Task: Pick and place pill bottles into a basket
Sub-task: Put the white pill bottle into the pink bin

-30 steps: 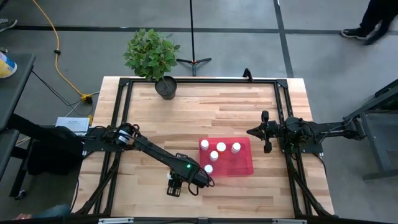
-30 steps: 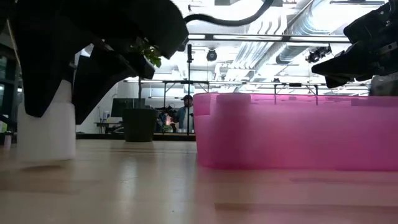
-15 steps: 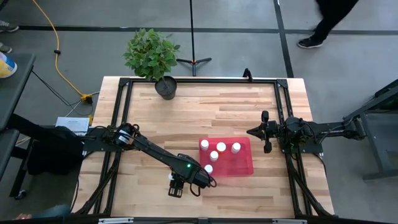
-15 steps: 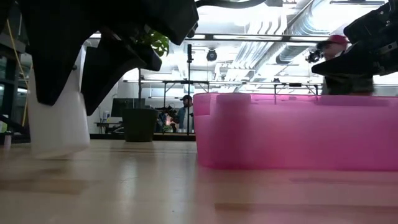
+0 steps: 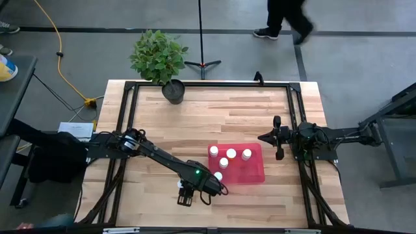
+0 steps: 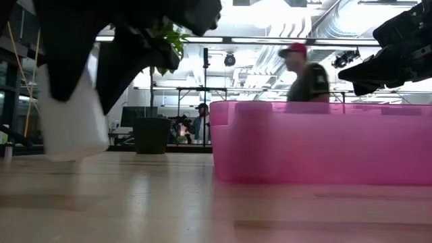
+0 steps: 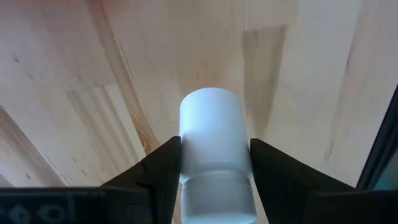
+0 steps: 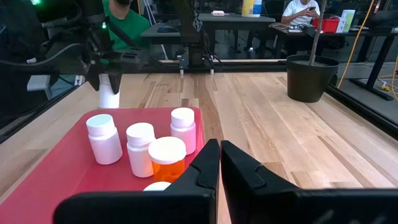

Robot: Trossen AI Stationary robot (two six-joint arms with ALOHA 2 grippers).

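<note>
My left gripper (image 5: 184,193) is near the table's front edge, left of the red tray (image 5: 253,172), and is shut on a white pill bottle (image 7: 210,134). The same bottle shows in the low view (image 6: 71,118), off the table and tilted. Several white-capped bottles (image 5: 231,153) stand upright on their bases inside the tray; in the right wrist view one of them (image 8: 167,160) has an orange body. My right gripper (image 5: 262,138) is shut and empty, in the air at the tray's right side. My left gripper pinches the bottle between its two fingers, one on each side of the body just below the cap (image 7: 186,169). The fingers (image 7: 158,174) come from above, pointing down. The bottle hangs below them, slightly tilted, its base (image 6: 67,154) clear of the table.
A dark round pot (image 5: 173,91) with a green plant stands at the table's far left. A black frame (image 5: 123,130) runs around the tabletop. A person (image 6: 307,77) walks past beyond the far edge. Bare wood lies between the pot and the tray.
My left gripper has risen with the white bottle. The bottle stood on the table a second ago; now it is lifted clear and tipped a little. In the low view it has drifted slightly toward the tray. A person has walked across behind the table.
</note>
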